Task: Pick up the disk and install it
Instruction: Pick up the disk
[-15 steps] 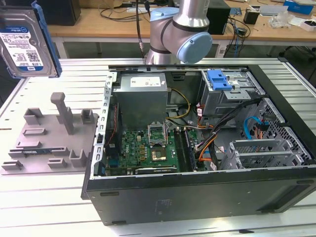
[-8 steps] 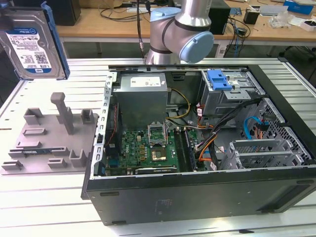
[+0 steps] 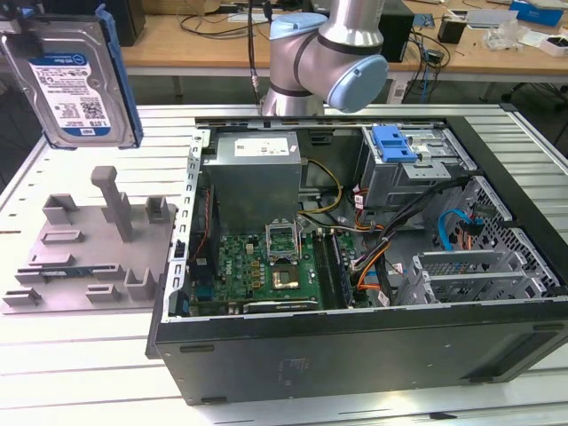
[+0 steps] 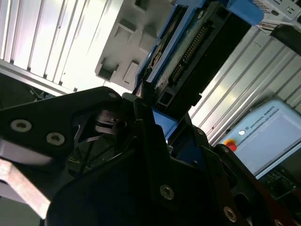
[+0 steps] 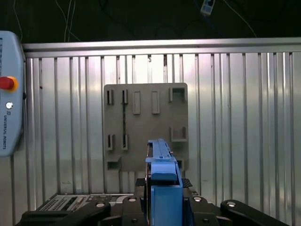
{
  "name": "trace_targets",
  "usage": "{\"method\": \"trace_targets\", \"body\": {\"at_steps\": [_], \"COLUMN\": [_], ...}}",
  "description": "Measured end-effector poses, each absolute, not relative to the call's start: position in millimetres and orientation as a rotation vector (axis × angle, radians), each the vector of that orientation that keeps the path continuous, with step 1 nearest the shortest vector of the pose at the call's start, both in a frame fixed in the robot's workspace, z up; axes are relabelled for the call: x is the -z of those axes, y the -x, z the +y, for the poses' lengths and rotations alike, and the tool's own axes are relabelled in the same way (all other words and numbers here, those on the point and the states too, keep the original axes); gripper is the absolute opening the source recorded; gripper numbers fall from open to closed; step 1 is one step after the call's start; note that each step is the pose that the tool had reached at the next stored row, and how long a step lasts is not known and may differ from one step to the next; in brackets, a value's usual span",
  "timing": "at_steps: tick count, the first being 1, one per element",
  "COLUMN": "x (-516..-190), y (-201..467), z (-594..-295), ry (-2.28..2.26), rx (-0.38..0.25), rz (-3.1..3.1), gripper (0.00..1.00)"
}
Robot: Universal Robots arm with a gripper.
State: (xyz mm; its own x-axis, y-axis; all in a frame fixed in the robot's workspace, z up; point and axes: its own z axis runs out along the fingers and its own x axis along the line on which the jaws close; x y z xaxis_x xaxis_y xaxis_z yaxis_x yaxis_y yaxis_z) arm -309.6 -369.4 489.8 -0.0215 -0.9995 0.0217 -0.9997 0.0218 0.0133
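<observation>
Holding the disk (image 3: 75,84) aloft, well above the tabletop (image 3: 53,373)
The hand (image 5: 163,183) is clamped on its blue carrier edge; the disk hangs long axis upright over the grey fixture (image 3: 89,257), the open computer case (image 3: 355,266) lying toward 4 o'clock.

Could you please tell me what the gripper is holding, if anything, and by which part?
The gripper is shut on the disk, clamping one end of its blue carrier; the rest of the disk hangs free above the table.
</observation>
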Motion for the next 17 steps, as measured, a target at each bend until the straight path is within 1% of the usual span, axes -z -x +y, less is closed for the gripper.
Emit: {"method": "trace_targets", "body": {"at_steps": [17], "x": [-499.4], "y": [240.4], "z": [-412.0], "ry": [-2.188], "rx": [0.01], "rz": [-2.236], "gripper": [0.36]}}
